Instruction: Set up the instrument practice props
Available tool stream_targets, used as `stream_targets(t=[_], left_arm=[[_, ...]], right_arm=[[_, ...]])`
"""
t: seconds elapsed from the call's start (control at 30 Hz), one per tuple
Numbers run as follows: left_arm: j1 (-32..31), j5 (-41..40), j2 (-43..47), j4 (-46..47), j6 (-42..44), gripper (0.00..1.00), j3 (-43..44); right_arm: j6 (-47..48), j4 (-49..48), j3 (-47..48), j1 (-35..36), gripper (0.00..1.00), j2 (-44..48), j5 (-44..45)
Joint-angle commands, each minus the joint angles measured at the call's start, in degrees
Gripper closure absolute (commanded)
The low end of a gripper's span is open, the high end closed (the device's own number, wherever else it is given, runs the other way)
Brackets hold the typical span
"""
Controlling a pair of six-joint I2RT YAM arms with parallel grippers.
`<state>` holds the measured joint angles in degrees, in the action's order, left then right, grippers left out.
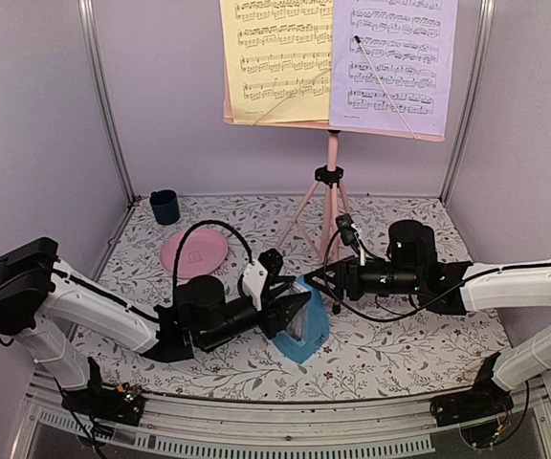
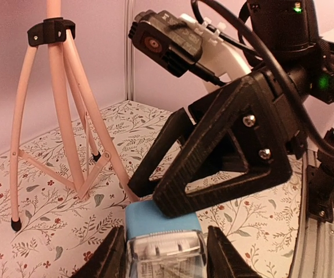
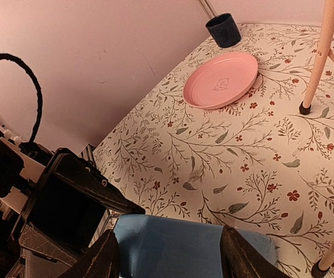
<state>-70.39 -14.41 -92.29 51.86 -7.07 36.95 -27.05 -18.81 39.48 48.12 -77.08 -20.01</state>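
Blue metronome (image 2: 164, 246) is mid-table (image 1: 400, 354) toward the near edge, tilted. The left gripper (image 2: 164, 255) pinches its sides; the right gripper (image 3: 167, 255) clamps its body opposite. Sheets are up on the pink music stand (image 1: 331, 191). Step: positioning the metronome. Next: one gripper lets go w/o tipping it.

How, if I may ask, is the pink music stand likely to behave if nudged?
The music stand probably tips easily: its sheets sit high on one thin pole. Its slim legs look light, so it may slide.
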Motion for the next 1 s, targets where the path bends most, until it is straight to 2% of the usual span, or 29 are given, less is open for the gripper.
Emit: stream_targets(t=[0.0,0.53,0.77,0.97], left_arm=[[-1.1,-0.2,-0.1,-2.4,0.3,0.61,-2.5],[-2.9,1.3,-1.7,1.1,4.5,0.79,-3.7],[-2.9,1.2,-3.6,0.8,5.1,0.81,-1.7],[-2.9,1.2,-4.8,1.5,5.2,0.83,-0.3]], right_arm=[[1.9,9.1,-3.2,-0.3,0.41,-2.7,5.1],[2.2,9.2,-3.5,-0.3,0.41,-2.2,4.7],[2.0,8.6,-1.0,-0.2,0.29,1.1,-1.9],[-1.9,7.2,1.3,0.3,0.29,0.9,-6.0]])
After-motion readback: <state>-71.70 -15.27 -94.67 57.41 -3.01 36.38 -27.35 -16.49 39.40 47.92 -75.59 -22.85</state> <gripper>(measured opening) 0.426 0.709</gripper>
